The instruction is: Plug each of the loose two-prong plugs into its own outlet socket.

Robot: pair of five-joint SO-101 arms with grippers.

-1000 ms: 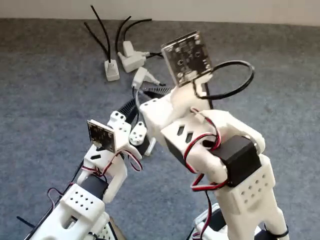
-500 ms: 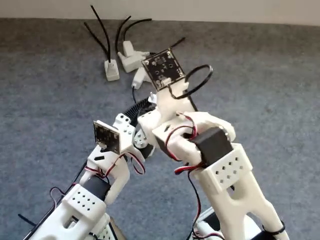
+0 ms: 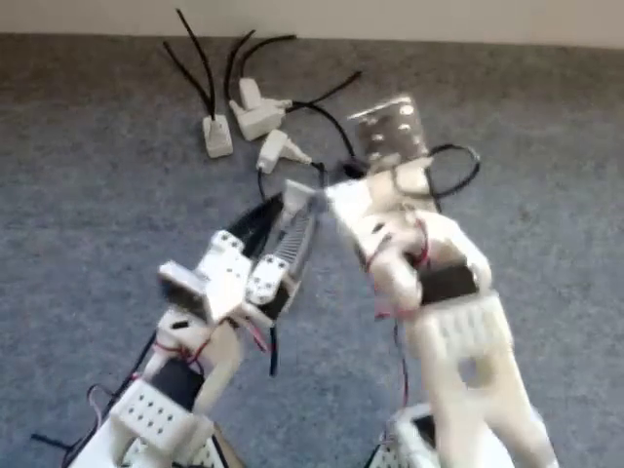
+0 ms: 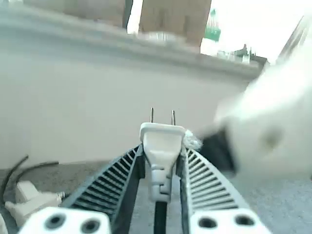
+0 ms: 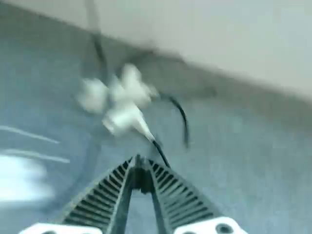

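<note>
Now our left pincer (image 4: 162, 148) clamps a plug (image 4: 162, 134); our right pincer (image 5: 140, 170) is pinched empty, both near the sockets (image 3: 255, 117).

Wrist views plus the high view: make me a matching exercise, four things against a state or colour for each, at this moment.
Things:
A. left gripper
B. right gripper
C. loose connectors
D. carpet

States:
1. grey
2. shut, with nothing in it
3. lying loose, held by nothing
4. shut on the two-prong plug

Pairs: A-4, B-2, C-3, D-1
</note>
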